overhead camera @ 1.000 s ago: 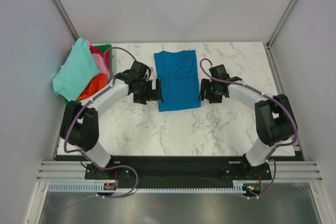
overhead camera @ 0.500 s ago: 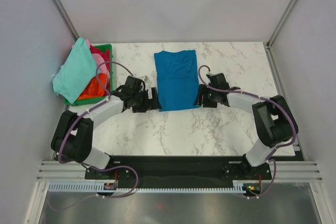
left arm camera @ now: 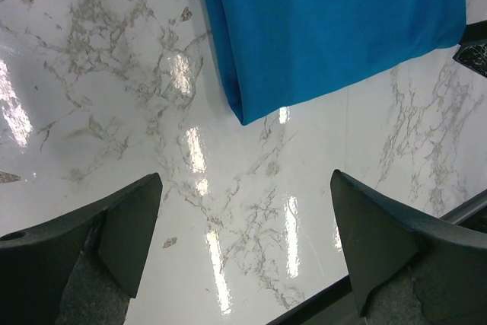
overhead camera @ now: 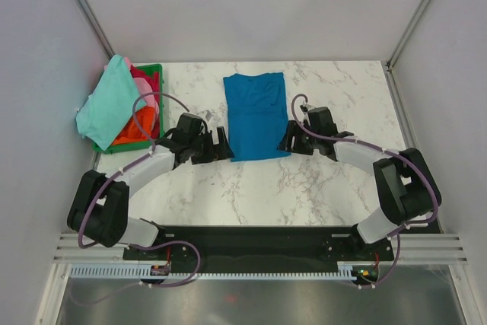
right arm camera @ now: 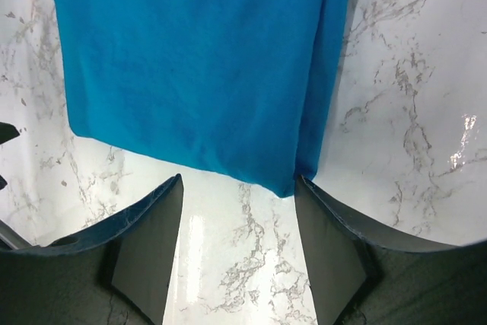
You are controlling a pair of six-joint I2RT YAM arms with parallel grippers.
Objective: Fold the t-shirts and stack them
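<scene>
A bright blue t-shirt (overhead camera: 256,114) lies flat on the marble table, folded lengthwise into a long rectangle. My left gripper (overhead camera: 224,144) is open and empty, low beside the shirt's near left corner (left arm camera: 243,116). My right gripper (overhead camera: 287,141) is open and empty at the shirt's near right corner (right arm camera: 288,184), which lies just ahead of its jaws. Other t-shirts are piled at the left: a mint-green one (overhead camera: 106,104) on top, orange-red (overhead camera: 135,125) and pink and magenta (overhead camera: 146,81) ones beneath.
A green plastic basket (overhead camera: 155,71) holds the pile at the table's far left, by the left wall. Grey walls enclose the table on three sides. A black rail (overhead camera: 251,237) runs along the near edge with both arm bases.
Both grippers have shifted only slightly at the blue shirt's near corners. The shirt has not moved.
</scene>
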